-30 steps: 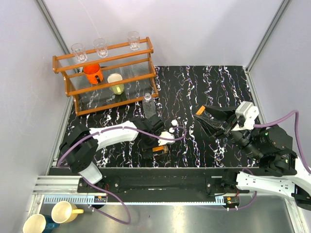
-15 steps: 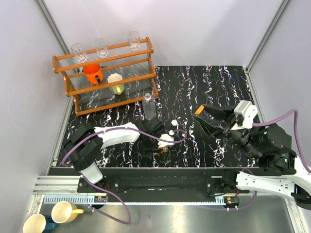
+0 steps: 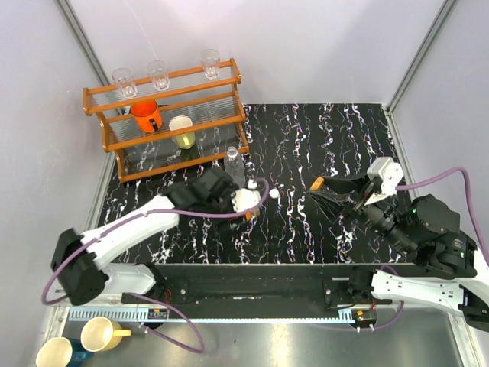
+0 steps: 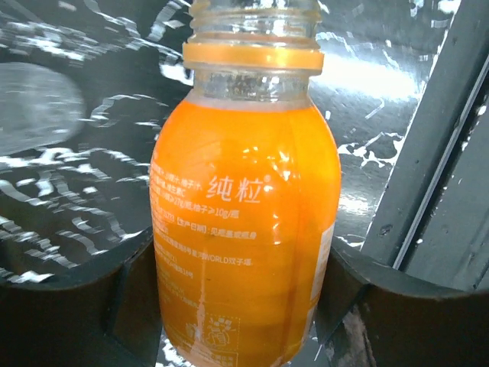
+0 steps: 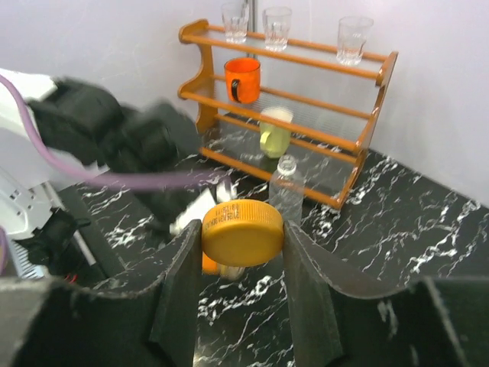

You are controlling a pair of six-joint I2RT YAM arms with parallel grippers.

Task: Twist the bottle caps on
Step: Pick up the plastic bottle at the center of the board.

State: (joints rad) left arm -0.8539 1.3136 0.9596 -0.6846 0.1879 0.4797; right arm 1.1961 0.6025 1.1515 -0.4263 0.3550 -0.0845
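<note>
Since the earlier frame, the left gripper (image 4: pixel 237 306) had risen higher above the desk, with the orange bottle (image 4: pixel 244 229) clamped between its fingers, neck bare. The right gripper (image 5: pixel 243 256), near the right edge, pinched the orange cap (image 5: pixel 242 232). The clear bottle (image 3: pixel 234 164) stood uncapped by the rack (image 5: pixel 378 99), and the white cap (image 3: pixel 273 193) lay loose nearby. Neither cap was screwed on
</note>
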